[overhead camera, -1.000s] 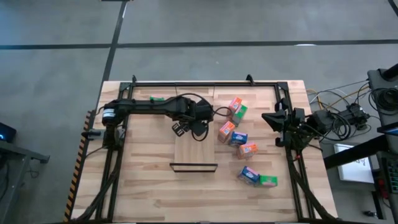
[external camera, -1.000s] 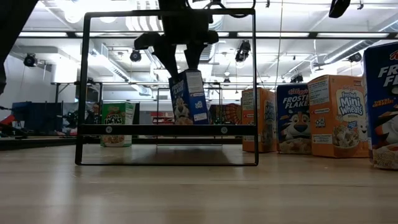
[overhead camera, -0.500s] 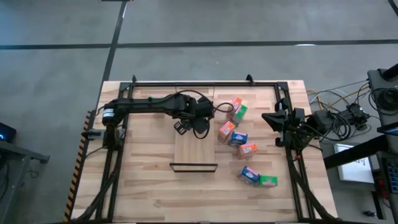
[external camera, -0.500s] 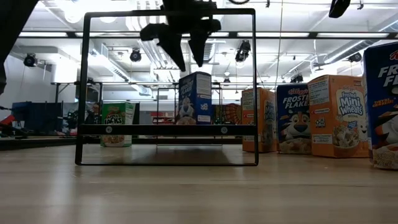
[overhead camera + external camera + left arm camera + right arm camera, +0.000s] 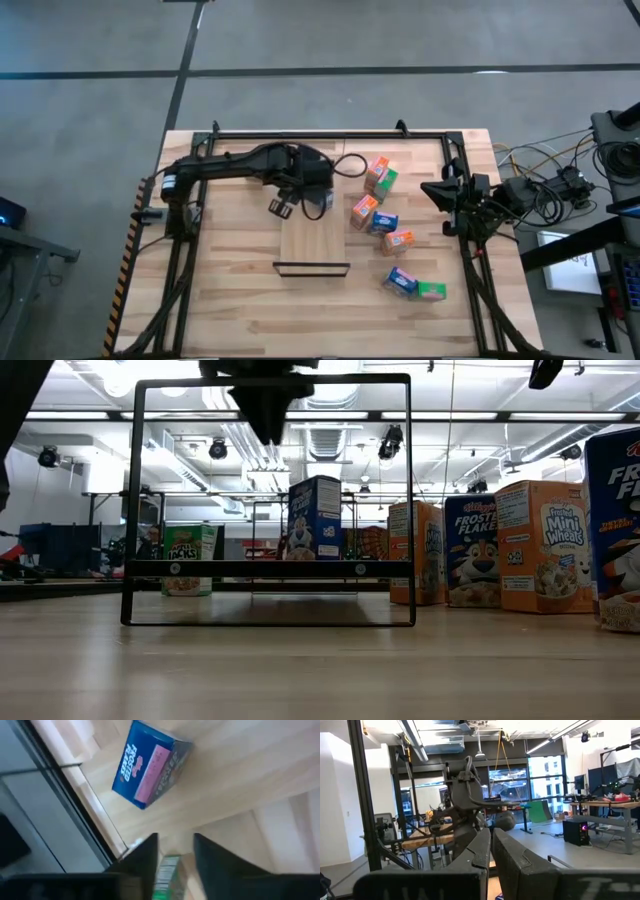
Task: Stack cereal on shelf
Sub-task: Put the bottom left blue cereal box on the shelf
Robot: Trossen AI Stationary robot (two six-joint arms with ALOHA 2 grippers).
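A blue cereal box [image 5: 315,518] stands upright on its bottom face on the far part of the light wooden shelf [image 5: 312,245]; the left wrist view shows it from above [image 5: 150,770]. My left gripper [image 5: 268,415] hangs above and left of it, open with a narrow gap [image 5: 176,862], touching nothing. A green box [image 5: 190,558] stands at the far left. My right gripper [image 5: 432,190] waits shut at the table's right edge, fingers together [image 5: 492,847].
Several loose cereal boxes lie right of the shelf: an orange and green pair [image 5: 380,176], orange [image 5: 363,210], blue [image 5: 383,222], orange [image 5: 398,241], blue [image 5: 402,281], green [image 5: 432,291]. A dark metal frame [image 5: 270,622] stands at the shelf's near end.
My left gripper has let go of the blue box, risen and drifted toward the table's left, and its fingers have then drawn closer together. The box, tilted in the hold a second ago, now stands upright on the shelf.
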